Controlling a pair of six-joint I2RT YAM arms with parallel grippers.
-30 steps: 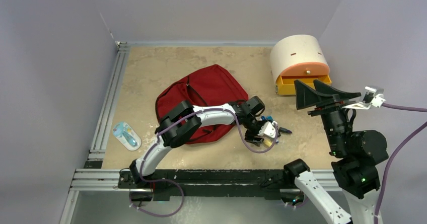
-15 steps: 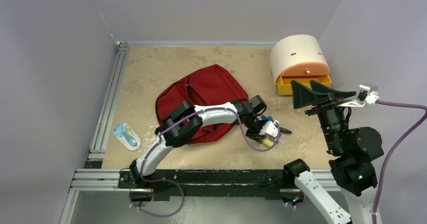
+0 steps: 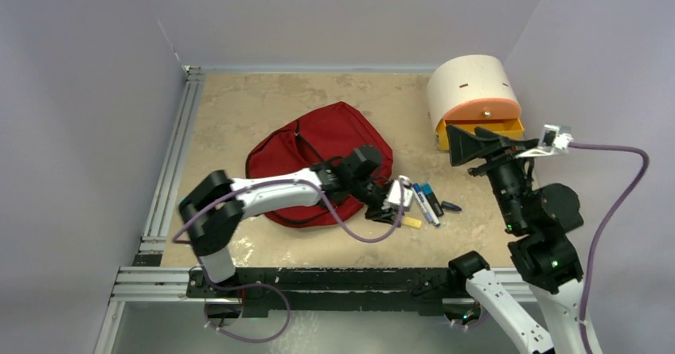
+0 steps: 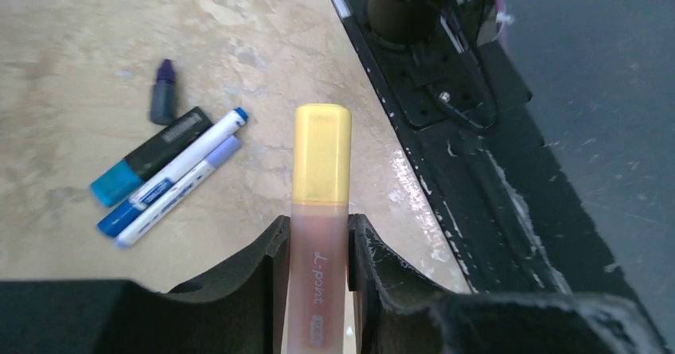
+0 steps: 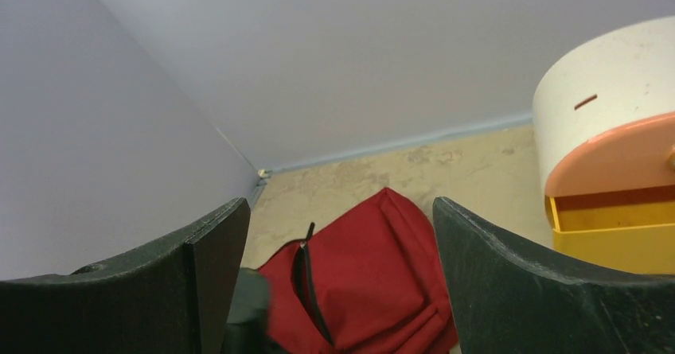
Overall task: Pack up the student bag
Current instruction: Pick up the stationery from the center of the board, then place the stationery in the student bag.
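The dark red student bag point(image 3: 318, 151) lies flat mid-table, its black zipper slit showing in the right wrist view on the bag point(image 5: 374, 282). My left gripper point(image 3: 394, 213) hovers just right of the bag, shut on a highlighter point(image 4: 321, 155) with a yellow cap and a pinkish body. The cap sticks out past the fingertips point(image 4: 275, 243) towards the right. My right gripper point(image 3: 477, 143) hangs high at the right, open and empty, its jaws framing the bag from afar.
Two blue pens point(image 4: 179, 175), a teal-ended black marker point(image 4: 147, 167) and a small dark cap point(image 4: 164, 103) lie right of the left gripper. The cream-and-orange drawer box point(image 3: 474, 99) stands at the back right, its yellow drawer partly out. A black rail point(image 4: 454, 107) runs along the near edge.
The left gripper closed on the highlighter and drew back left toward the bag, leaving the other pens on the table. The right arm shifted slightly left.
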